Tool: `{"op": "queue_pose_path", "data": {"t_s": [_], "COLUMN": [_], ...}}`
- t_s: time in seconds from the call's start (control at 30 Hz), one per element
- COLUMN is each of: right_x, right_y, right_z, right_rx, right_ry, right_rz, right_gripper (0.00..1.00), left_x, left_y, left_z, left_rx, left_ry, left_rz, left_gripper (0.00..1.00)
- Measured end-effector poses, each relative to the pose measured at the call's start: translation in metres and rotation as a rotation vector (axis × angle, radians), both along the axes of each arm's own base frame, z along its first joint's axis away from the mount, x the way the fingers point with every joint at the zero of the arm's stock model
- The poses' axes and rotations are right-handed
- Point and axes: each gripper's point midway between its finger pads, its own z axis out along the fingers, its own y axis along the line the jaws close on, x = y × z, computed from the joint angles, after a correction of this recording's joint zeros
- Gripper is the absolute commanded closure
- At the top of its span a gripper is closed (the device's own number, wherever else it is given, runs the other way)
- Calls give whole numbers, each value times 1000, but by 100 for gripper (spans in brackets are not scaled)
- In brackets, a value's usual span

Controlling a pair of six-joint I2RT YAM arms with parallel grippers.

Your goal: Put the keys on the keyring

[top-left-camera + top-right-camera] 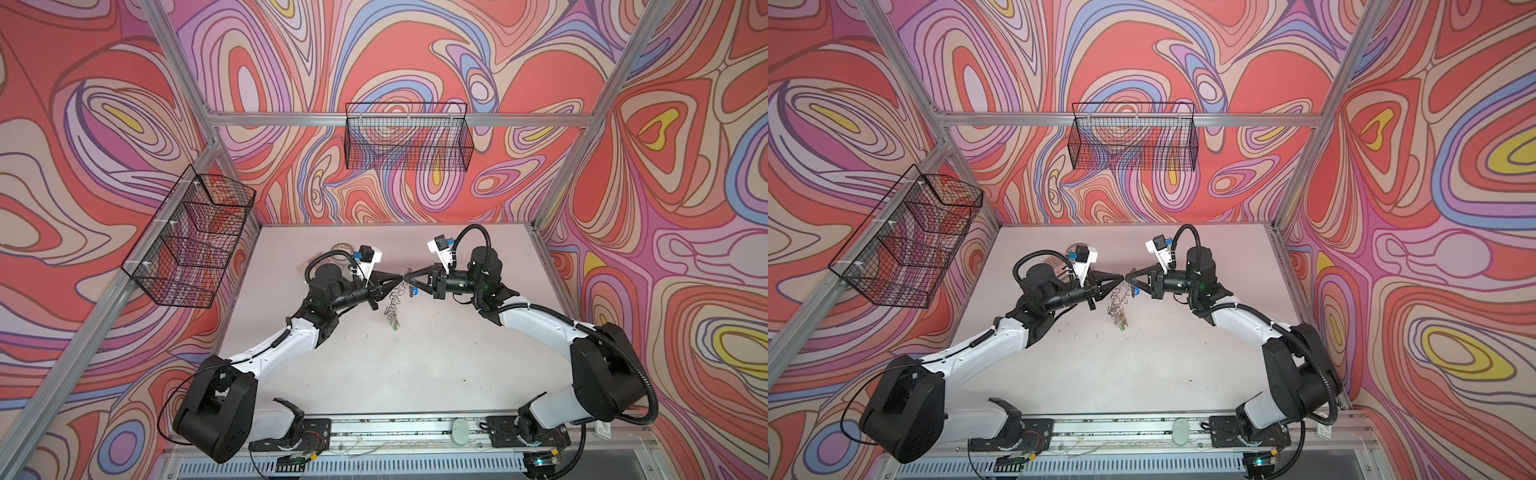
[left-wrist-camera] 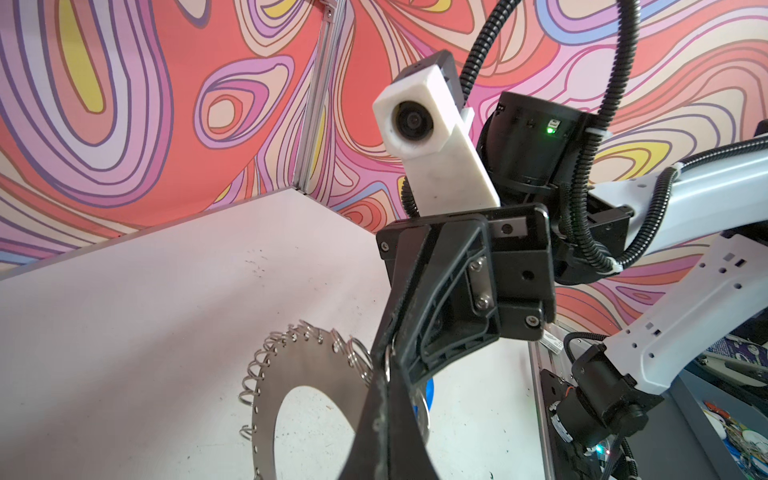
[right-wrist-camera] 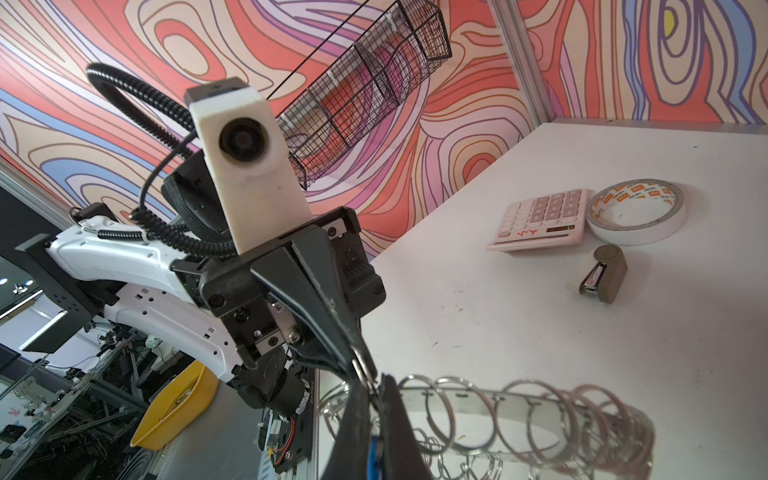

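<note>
— Two grippers on my feed. Status, L first?
— L gripper [image 1: 399, 278]: jaws together, clamped on a wire loop [image 3: 362, 370] at rim of keyring [image 1: 394, 300]. Clearest in R wrist view.
— R side?
— R gripper [image 1: 409, 275]: jaws together, tip-to-tip w/ L, above mid-table. What it pinches, I cannot tell. A blue tag [image 3: 374, 453] shows between its fingers [image 3: 395, 424] in R wrist view.
— Ring pos.?
— Hangs below both tips, disc tilted, loops fringing the rim. Whether its low end touches the table [image 1: 436, 365], I cannot tell.
— Anything on it?
— Cluster of keys [image 1: 390, 318] w/ green tag [image 1: 393, 328] at the low end, seen in both top views. Blue tag sits just under R tip.
— Other items?
— On table, far-left area, behind L arm [image 1: 291, 332]: calculator [image 3: 540, 220], tape roll [image 3: 623, 237], stapler [image 3: 604, 272]. All well apart from keyring. Calculator and tape roll lie just beside each other; contact, I cannot tell.
</note>
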Motion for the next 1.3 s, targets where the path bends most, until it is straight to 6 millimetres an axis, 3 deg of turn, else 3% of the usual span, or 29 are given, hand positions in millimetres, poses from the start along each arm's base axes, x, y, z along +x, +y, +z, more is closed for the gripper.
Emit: {"op": "queue_pose_path", "data": {"t_s": [0.23,0.47,0.6,0.93,1.3], "right_x": [-11,-4,-11,-21,-28], "right_y": [1,0,8,19,22], "right_z": [1,-4,-10,-28,-31], "right_rx": [-19,-66,-120,-211,-227], "right_ry": [-122,-237,-312,-388,-405], "right_rz": [-9,-66,-64,-42,-21], "right_gripper": [100,100,100,100,100], "left_x": [-10,-19,-25,-28,-25], "left_y": [4,18,22,24,24], "left_z": [-2,-5,-2,6,-22], "left_rx": [30,88,171,410,559], "left_ry": [11,13,-45,-309,-359], "left_rz": [-26,-34,-63,-157,-271], "left_gripper": [85,69,56,60,71]}}
